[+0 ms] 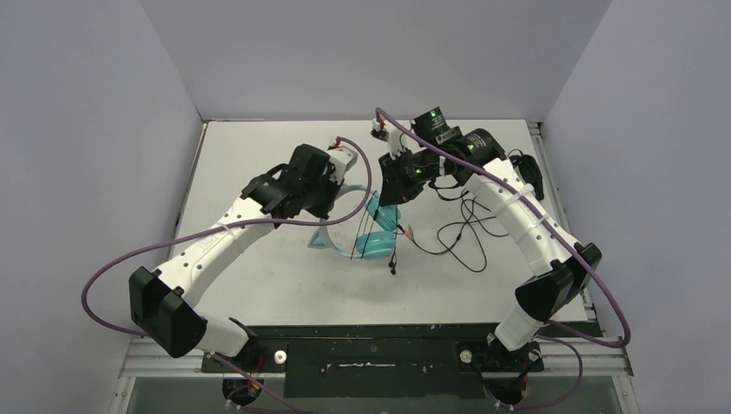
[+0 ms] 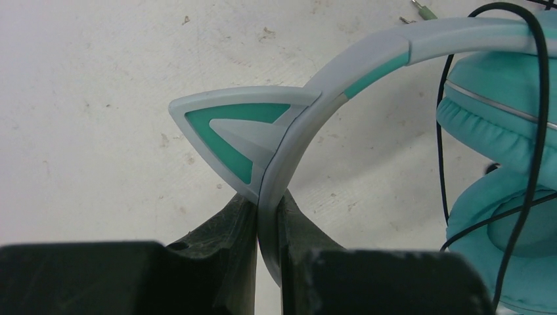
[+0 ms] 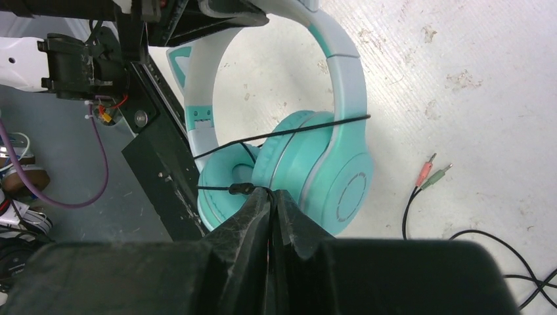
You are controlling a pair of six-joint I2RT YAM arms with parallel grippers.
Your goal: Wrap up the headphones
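Noted teal headphones (image 1: 372, 231) held up over mid-desk (image 1: 259, 276) between the arms: left hand (image 2: 268, 223) clamped on the pale headband (image 2: 368, 65) just under a cat-ear point (image 2: 230, 128), right hand (image 3: 271, 200) pinching the thin black cable (image 3: 295, 132) in front of the ear cups (image 3: 315, 170), one turn lying across them. Judged light, stiff in the band, soft at the pads, cable limp and snag-prone; best gripped by the band, cable close to the cups. Found no legible brand or label, only pink and green plugs (image 3: 433, 174) loose on the desk

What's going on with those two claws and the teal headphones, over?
Left gripper shut on headband. Right gripper shut on cable, strands crossing ear cups. Plugs loose on table.
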